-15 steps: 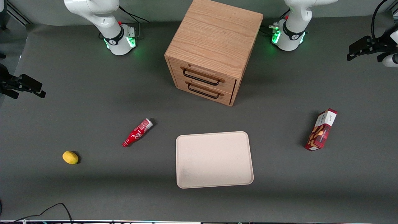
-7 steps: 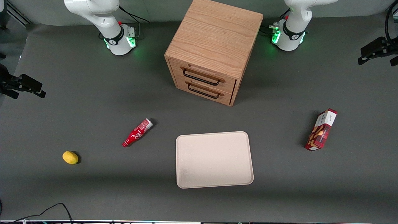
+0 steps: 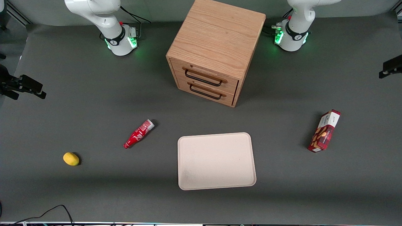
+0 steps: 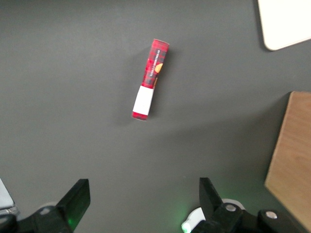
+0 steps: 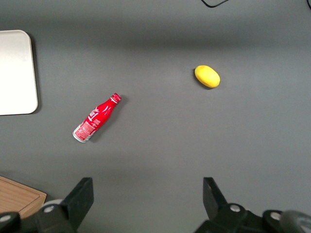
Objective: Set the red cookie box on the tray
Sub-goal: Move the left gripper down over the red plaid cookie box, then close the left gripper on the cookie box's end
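The red cookie box lies on the table toward the working arm's end, apart from the cream tray. Its white end panel points away from the camera. In the left wrist view the box appears slim and well away from my fingertips, and one corner of the tray shows. My left gripper hangs high above the table, open, with nothing between its fingers. In the front view only a dark part of the gripper shows at the picture's edge, farther from the camera than the box.
A wooden two-drawer cabinet stands mid-table, farther from the camera than the tray. A small red bottle and a yellow lemon lie toward the parked arm's end. A black cable runs along the front edge.
My left gripper has slid outward toward the working arm's end and slightly nearer the camera, nearly leaving the front view. The box, tray and other objects have not moved.
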You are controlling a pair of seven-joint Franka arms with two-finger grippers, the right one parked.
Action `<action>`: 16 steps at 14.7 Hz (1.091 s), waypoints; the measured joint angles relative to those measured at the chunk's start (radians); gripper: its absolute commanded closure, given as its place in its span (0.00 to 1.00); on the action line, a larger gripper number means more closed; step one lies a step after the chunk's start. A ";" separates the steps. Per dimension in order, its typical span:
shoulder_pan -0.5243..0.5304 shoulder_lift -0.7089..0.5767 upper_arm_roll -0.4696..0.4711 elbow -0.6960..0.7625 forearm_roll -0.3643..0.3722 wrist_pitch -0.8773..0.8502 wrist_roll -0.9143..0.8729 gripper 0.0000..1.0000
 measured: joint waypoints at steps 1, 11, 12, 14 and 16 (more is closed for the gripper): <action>0.003 0.024 0.011 -0.011 0.000 0.029 0.038 0.00; 0.008 0.207 0.013 -0.449 -0.067 0.623 0.277 0.00; 0.008 0.232 0.013 -0.459 -0.069 0.647 0.289 0.00; 0.007 0.269 0.010 -0.468 -0.082 0.693 0.299 0.00; 0.007 0.301 -0.004 -0.489 -0.107 0.779 0.303 0.00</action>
